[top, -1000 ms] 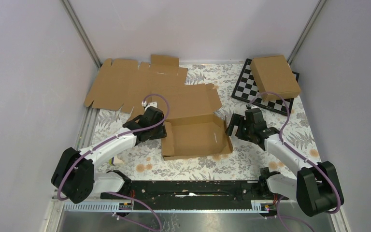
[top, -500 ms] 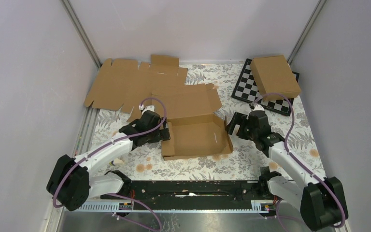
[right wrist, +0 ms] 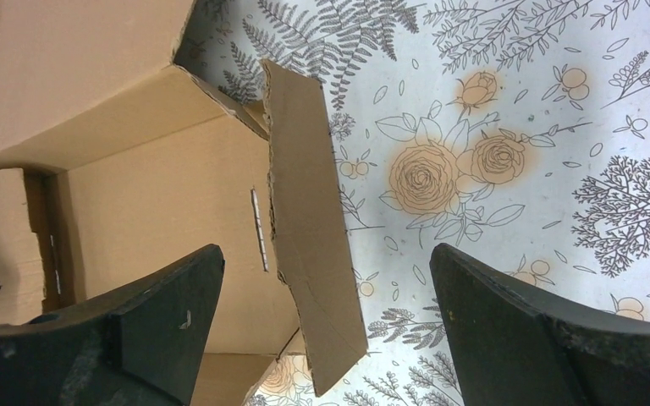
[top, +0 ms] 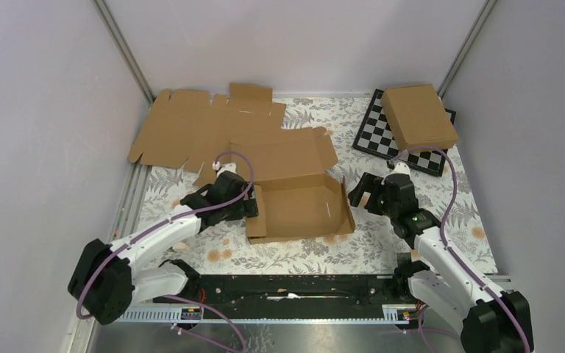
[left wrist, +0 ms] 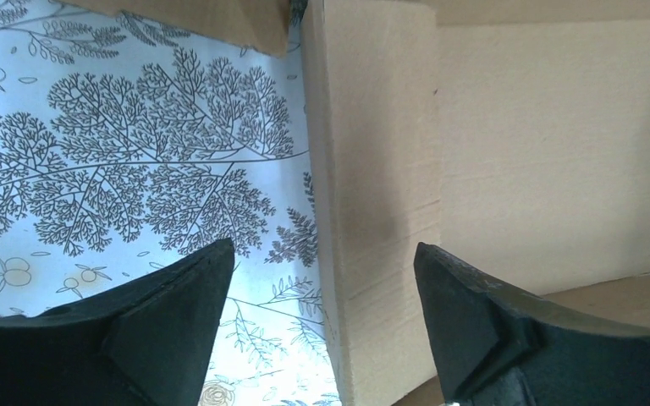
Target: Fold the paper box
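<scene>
1. The left tool [left wrist: 323,249] is open, with its two black fingers spread wide either side of the left wall [left wrist: 381,211] of the paper box [left wrist: 550,152] and clamping nothing
2. The right tool [right wrist: 328,249] is also wide open; its fingers are just to the right of the box's right side flap [right wrist: 305,211], which leans outward over the floral cloth, and they do not press on it
3. The paper box [top: 298,209] sits half formed in the middle of the worktop [top: 301,250], between the two tools, with its base flat, its walls partly raised and its lid flap [top: 287,154] lying open toward the far side
4. Behind it on the left lies a wide flat cardboard sheet [top: 199,125]
5. At the far right a chessboard [top: 377,140] carries a closed cardboard box [top: 419,116], well apart from both tools
</scene>
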`<state>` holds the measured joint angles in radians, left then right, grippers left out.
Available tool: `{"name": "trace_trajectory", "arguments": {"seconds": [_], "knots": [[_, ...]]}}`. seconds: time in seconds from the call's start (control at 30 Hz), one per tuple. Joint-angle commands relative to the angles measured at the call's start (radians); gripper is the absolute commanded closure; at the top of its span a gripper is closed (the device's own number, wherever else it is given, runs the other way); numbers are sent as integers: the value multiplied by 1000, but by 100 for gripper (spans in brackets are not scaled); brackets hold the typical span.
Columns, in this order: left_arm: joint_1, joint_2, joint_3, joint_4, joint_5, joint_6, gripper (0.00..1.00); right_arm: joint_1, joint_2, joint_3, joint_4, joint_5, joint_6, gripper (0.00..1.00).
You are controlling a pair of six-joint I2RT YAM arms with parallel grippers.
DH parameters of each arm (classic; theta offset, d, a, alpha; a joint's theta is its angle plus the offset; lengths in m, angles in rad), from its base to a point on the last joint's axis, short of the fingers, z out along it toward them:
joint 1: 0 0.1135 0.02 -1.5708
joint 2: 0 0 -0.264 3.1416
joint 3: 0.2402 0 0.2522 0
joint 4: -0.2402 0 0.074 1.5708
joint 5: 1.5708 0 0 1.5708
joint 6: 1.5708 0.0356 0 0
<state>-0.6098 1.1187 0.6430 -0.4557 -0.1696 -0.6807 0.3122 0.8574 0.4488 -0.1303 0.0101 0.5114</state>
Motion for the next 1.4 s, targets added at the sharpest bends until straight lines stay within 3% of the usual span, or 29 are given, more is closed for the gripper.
{"name": "trace_trajectory", "arguments": {"seconds": [0.0,0.3,0.4,0.57,0.7,0.93,1.17,1.27,1.37], "knots": [[-25,58,58,-23,-72,-24,18,1,0,48,-25,-29,-37,1],[-87,196,125,-57,-173,-49,29,1,-115,11,-6,-54,-37,0],[-87,229,123,-57,-197,-57,47,1,-113,11,-9,-63,-38,1],[-86,248,102,-45,-216,-66,67,1,-107,6,-9,-74,-27,0],[-86,259,99,-57,-237,-73,99,1,-101,9,-21,-71,-25,0],[-97,242,114,-75,-255,-68,100,1,-45,29,-52,-70,-31,0],[-99,118,201,-118,-188,-41,100,1,-43,59,-83,-88,-6,0],[-94,64,259,-175,-198,-36,100,1,-81,68,-113,16,24,0],[-56,10,289,-224,-187,-18,100,1,-107,92,-192,270,72,0]]}}
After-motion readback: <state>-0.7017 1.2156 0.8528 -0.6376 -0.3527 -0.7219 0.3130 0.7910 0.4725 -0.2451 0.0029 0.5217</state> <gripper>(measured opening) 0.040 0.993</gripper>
